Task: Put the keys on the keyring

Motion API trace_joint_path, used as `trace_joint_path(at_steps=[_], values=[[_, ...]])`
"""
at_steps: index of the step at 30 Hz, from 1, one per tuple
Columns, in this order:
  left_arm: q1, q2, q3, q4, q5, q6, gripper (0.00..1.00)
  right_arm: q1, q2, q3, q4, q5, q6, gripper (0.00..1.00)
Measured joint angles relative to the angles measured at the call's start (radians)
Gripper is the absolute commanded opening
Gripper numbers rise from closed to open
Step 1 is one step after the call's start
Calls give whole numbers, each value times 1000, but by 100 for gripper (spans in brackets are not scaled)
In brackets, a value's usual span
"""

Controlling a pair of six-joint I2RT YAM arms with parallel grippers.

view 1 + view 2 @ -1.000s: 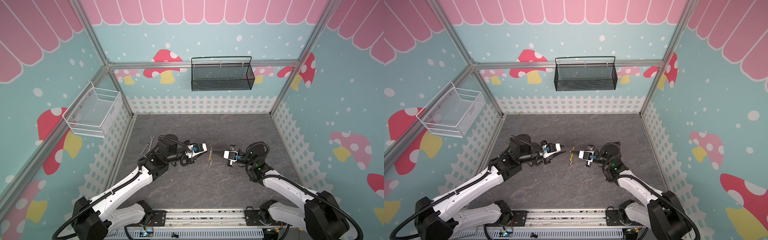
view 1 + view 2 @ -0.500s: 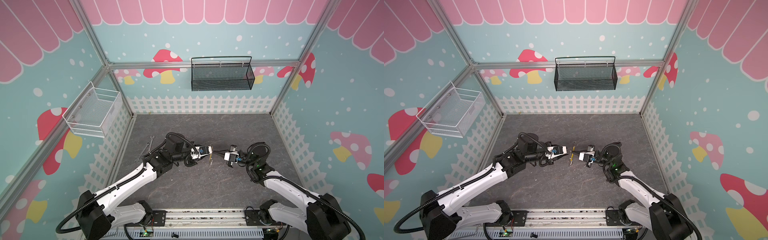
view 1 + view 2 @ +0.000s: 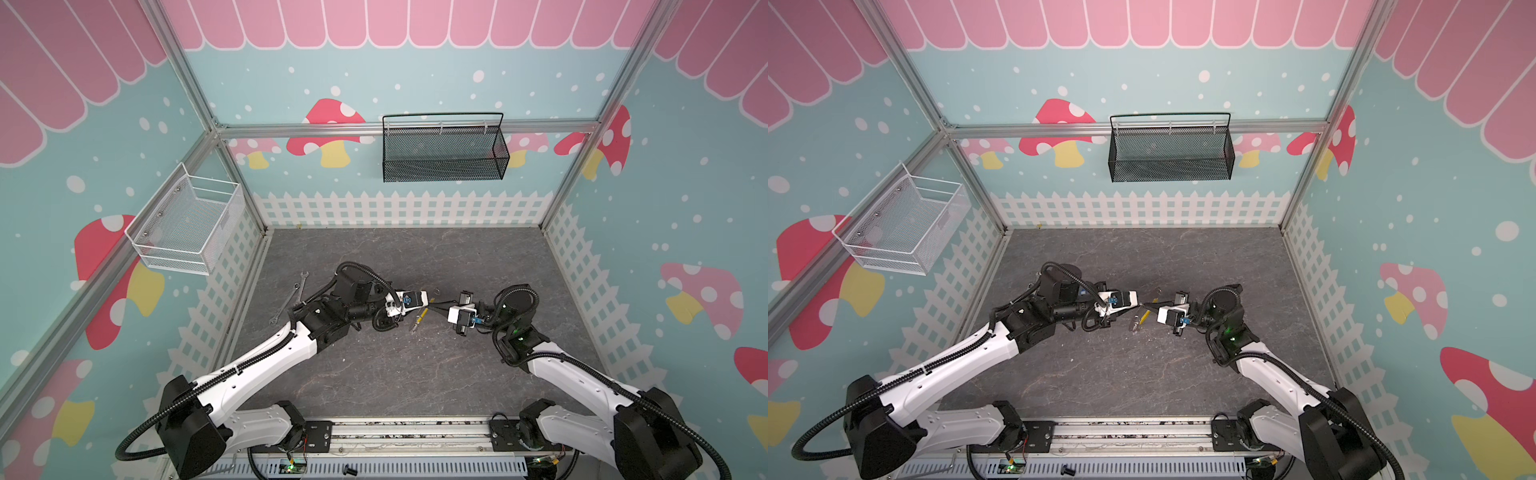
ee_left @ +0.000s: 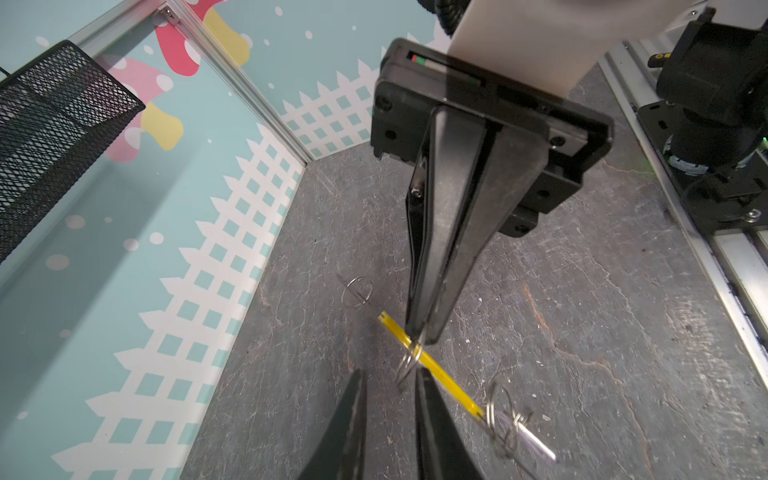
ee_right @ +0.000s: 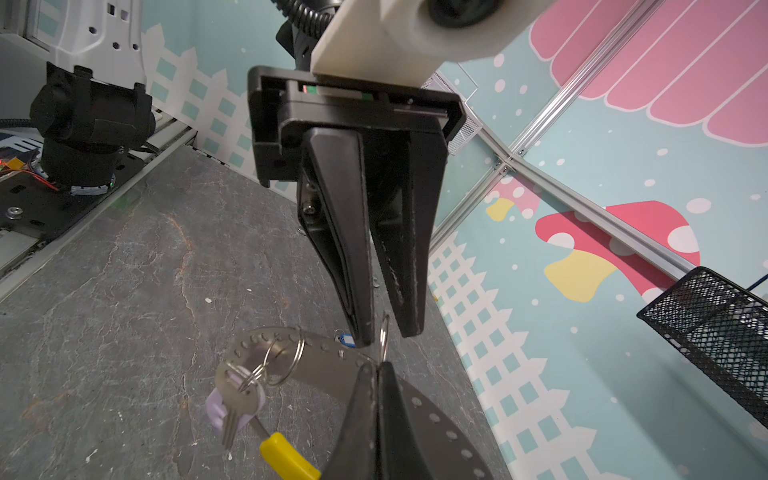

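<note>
L arm (image 3: pixel 291 345) edged in; L gripper (image 4: pixel 390 378) now at keyring (image 4: pixel 446 384), tips astride small ring (image 4: pixel 409 359).

In both top views: keys (image 3: pixel 414 326) and keyring (image 3: pixel 422 316) at frame centre, too small to separate tags or rings.

Right wrist view: what looks like the blue tag (image 5: pixel 348 340) is mostly hidden behind a finger (image 5: pixel 349 257) of the left gripper (image 5: pixel 386 337). The keyring's yellow segment (image 5: pixel 286 457) is cut by the frame edge. The black mesh basket (image 5: pixel 715 332) runs off frame.

Left wrist view: hanging key (image 4: pixel 532 440) blurred, tag not made out.
</note>
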Motion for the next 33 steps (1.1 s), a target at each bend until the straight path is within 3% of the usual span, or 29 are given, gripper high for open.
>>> trace_joint_path(at_steps=[7,12,17,20,26,33], values=[[-8,5,12,-24,10,13,13,1,-2,0,-5,0,-6,0],[-9,6,18,-31,11,25,0,1,-13,0,-8,0,-7,0],[-9,7,26,-42,12,40,0,2,-14,0,-10,0,-6,1],[-9,14,37,-52,15,47,0,2,-15,0,-10,1,-6,10],[-18,23,46,-74,41,61,0,6,-15,0,-9,2,-8,15],[-18,26,55,-80,43,72,0,6,-15,0,-15,-3,-18,1]])
